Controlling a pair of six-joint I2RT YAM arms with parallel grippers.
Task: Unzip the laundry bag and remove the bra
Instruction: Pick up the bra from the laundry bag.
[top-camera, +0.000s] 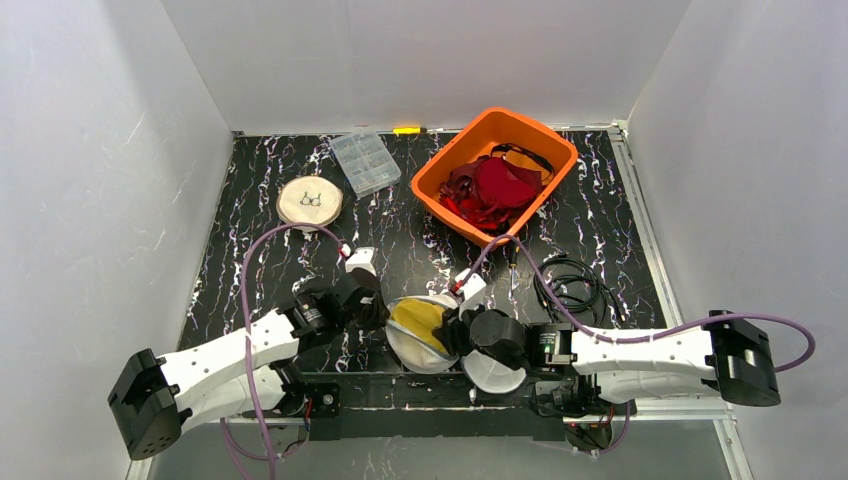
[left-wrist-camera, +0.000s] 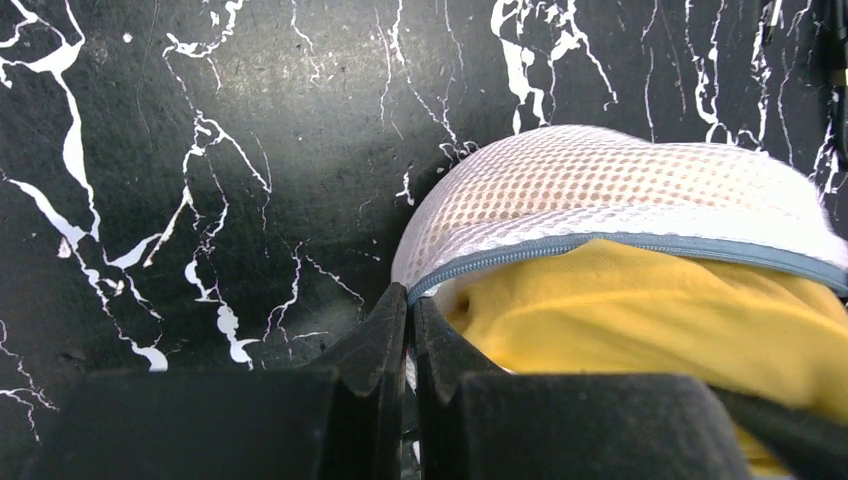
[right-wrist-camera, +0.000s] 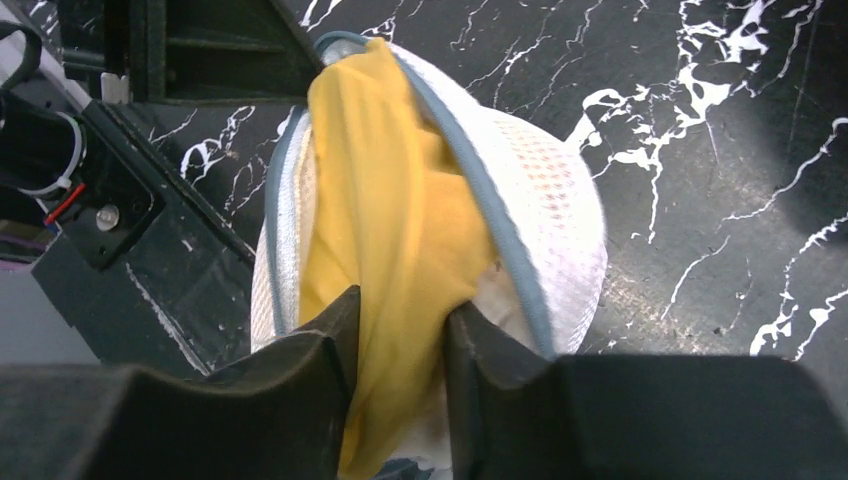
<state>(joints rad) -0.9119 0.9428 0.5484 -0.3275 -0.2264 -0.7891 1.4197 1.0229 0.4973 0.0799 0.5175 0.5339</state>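
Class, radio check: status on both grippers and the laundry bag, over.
Left gripper shut, pinching laundry bag edge. Bag unzipped. Right gripper around yellow bra, still inside. Nothing in the way.
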